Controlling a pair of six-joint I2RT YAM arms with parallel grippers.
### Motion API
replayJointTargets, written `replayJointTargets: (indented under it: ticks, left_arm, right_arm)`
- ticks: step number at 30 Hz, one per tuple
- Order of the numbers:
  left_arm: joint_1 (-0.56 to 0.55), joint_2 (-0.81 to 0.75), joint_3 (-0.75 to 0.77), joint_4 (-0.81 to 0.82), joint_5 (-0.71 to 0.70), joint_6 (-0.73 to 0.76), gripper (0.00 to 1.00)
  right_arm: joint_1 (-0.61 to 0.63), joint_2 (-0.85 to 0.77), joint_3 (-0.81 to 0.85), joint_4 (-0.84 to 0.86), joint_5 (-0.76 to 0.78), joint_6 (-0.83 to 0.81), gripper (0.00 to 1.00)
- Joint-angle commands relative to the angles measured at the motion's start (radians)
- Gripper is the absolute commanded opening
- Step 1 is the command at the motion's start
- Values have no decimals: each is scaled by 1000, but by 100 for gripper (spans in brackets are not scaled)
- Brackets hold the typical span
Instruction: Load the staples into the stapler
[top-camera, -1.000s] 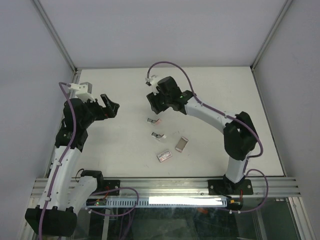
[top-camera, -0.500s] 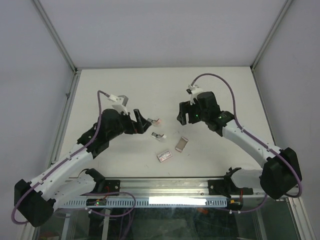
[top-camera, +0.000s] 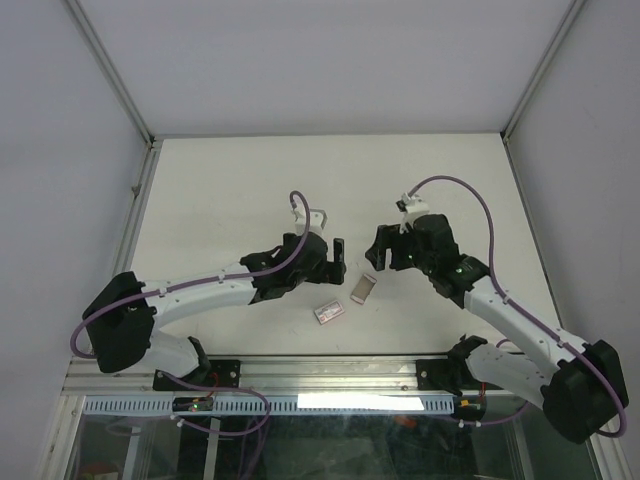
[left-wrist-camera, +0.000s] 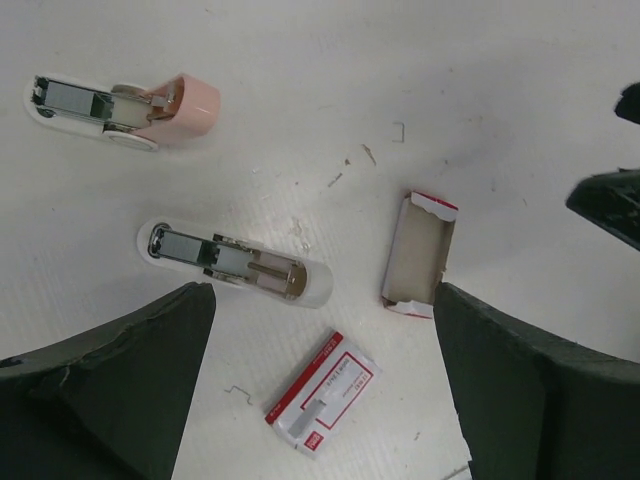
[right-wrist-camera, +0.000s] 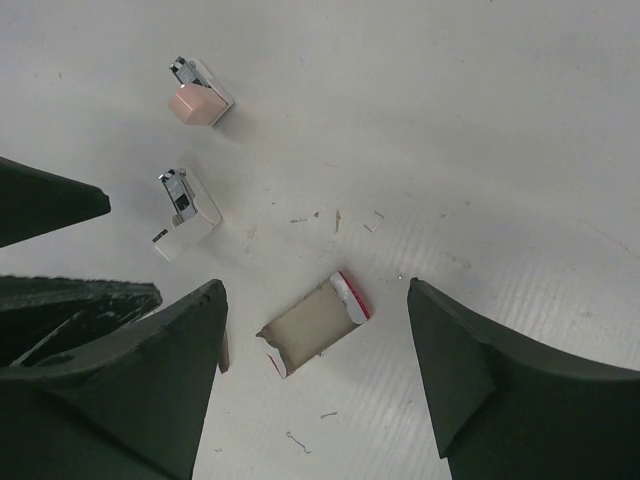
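In the left wrist view the pale pink and white stapler lies open at the upper left, metal channel showing. A second, all-white open stapler piece lies below it. Both also show in the right wrist view, the pink one and the white one. My left gripper is open above the flat red-and-white box; a grey patch shows on that box, and I cannot tell whether it is the staples. My right gripper is open above the grey-brown open sleeve. The left arm hides the staplers in the top view.
In the top view the left gripper and right gripper are close together above the sleeve and the red-and-white box. A few loose bent staples lie on the white table. Walls enclose the table on three sides.
The left arm has swung in to the table's middle. The left arm stretched right over the staplers; the right gripper moved right toward the sleeve. Nothing was picked up.
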Motion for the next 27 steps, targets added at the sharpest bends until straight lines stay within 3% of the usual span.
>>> replayJointTargets:
  ticks: [1, 4, 7, 17, 27]
  left_arm:
    - [-5, 60, 72, 32, -99, -2, 91]
    - [-6, 114, 93, 29, -107, 5, 76]
    - [-6, 146, 108, 26, -105, 9, 69]
    - [-6, 202, 139, -5, -87, 11, 54]
    - [-31, 214, 154, -65, -125, 24, 46]
  right_arm:
    - [-6, -89, -29, 76, 55, 41, 76]
    - [-7, -111, -41, 73, 59, 41, 76]
    - [-10, -116, -49, 70, 60, 43, 76]
    - [-13, -122, -61, 77, 58, 47, 76]
    - [-20, -121, -61, 78, 61, 47, 76]
